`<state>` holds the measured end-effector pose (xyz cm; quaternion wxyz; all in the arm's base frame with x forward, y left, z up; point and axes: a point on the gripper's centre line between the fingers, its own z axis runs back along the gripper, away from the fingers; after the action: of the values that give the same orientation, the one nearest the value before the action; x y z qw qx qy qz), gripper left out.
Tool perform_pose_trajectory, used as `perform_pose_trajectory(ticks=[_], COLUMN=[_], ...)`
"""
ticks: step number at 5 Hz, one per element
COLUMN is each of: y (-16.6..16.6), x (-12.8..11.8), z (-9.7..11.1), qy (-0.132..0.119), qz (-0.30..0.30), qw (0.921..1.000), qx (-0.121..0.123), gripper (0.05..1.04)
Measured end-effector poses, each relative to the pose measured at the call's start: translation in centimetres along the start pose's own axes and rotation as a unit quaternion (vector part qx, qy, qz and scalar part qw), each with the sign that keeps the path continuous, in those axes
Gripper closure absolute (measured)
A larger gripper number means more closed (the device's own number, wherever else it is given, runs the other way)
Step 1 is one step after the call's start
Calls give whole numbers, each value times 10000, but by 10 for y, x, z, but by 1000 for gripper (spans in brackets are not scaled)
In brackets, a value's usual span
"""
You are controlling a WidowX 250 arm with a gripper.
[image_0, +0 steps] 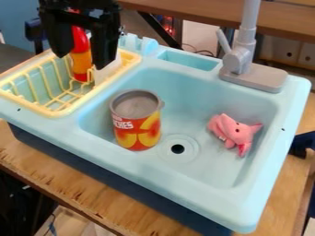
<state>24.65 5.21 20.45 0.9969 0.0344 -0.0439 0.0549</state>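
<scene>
Camera view: the black gripper hangs at between ten and eleven o'clock, pointing down over the yellow dish rack. Its two fingers stand wide apart, with nothing clamped between them. In the gap shows a red and orange bottle with a yellow band, standing upright in the rack; whether a finger touches it, I cannot tell. Beside the bottle, partly hidden by the finger on the view's right, is a white thing, too covered to name.

The rack sits on the light-blue toy sink, at ten o'clock from the drain. Inside the basin, a can with a grey top and an orange, red and yellow label stands upright, between ten and eleven o'clock from the drain. A pink soft toy lies between two and three o'clock, apart from the can. The grey faucet rises at one o'clock.
</scene>
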Motion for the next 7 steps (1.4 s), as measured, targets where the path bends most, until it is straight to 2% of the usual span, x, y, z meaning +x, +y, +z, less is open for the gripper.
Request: perform_pose_trajectory(ticks=[1,3,5,7], y=[-1,9,22,30], x=[0,38,69,81], z=[-7,5,-12,-24], qy=[137,-166,-90,-26], qz=[-30,-354,-612,-599], qw=[9999,9992,9978,9969], qx=[-17,-105,-242,-510], gripper=[81,81,81,81])
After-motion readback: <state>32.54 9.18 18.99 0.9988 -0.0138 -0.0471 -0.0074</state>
